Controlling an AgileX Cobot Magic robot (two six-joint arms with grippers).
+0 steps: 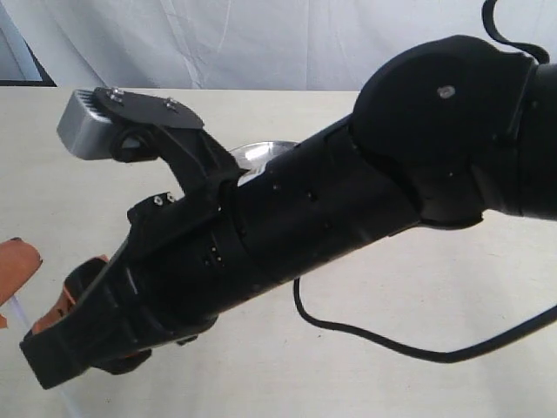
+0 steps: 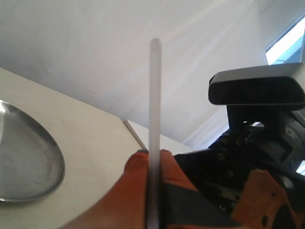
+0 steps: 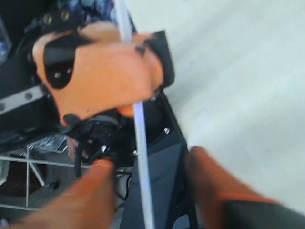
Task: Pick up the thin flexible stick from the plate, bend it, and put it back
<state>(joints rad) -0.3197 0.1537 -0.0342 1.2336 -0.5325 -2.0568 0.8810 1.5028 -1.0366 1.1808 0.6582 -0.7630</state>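
The thin flexible stick (image 2: pixel 153 109) is a whitish translucent strip, straight and lifted off the plate. My left gripper (image 2: pixel 153 160) is shut on it, orange fingers pressed on both sides. In the right wrist view the stick (image 3: pixel 141 143) runs between my right gripper's (image 3: pixel 150 167) spread orange fingers (image 3: pixel 93 191) without touching either; the left gripper (image 3: pixel 102 67) grips it further along. In the exterior view only short bits of the stick (image 1: pixel 17 309) show at the lower left, beside the left gripper's fingertip (image 1: pixel 17 261). The steel plate (image 2: pixel 28 167) lies on the table, mostly hidden behind the right arm in the exterior view (image 1: pixel 261 152).
The right arm (image 1: pixel 348 200) reaches across the exterior view to the lower left and hides much of the beige table (image 1: pixel 418 287). A black cable (image 1: pixel 392 344) trails over the table. A white cloth backdrop (image 1: pixel 261 43) hangs behind.
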